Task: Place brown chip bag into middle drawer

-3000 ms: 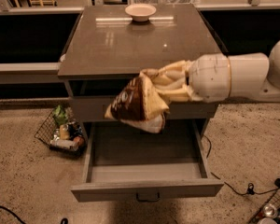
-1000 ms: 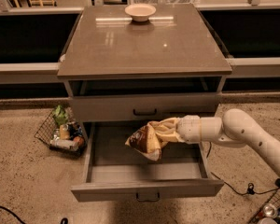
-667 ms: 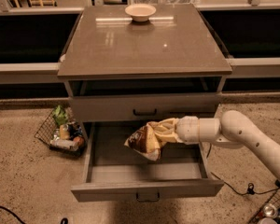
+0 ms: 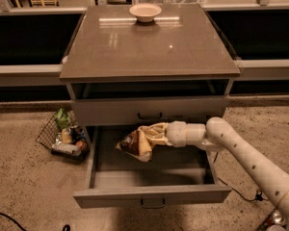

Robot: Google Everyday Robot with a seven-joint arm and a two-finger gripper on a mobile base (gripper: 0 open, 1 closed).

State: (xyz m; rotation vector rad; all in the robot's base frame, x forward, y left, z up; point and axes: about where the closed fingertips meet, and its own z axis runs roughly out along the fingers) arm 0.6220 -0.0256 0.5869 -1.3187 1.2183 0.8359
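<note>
One bag (image 4: 133, 146) hangs from the gripper (image 4: 152, 133), whose fingers pinch its crumpled upper right edge. It is held over the open drawer (image 4: 151, 195), below the front edge of the worktop (image 4: 149, 47). The foil is probably light, soft and slippery, with brittle chips inside, so a gentle hold on the top seam suits better than the belly

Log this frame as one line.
hand: over open middle drawer, shut on brown chip bag | bag: not yet released | bowl: on cabinet top
</note>
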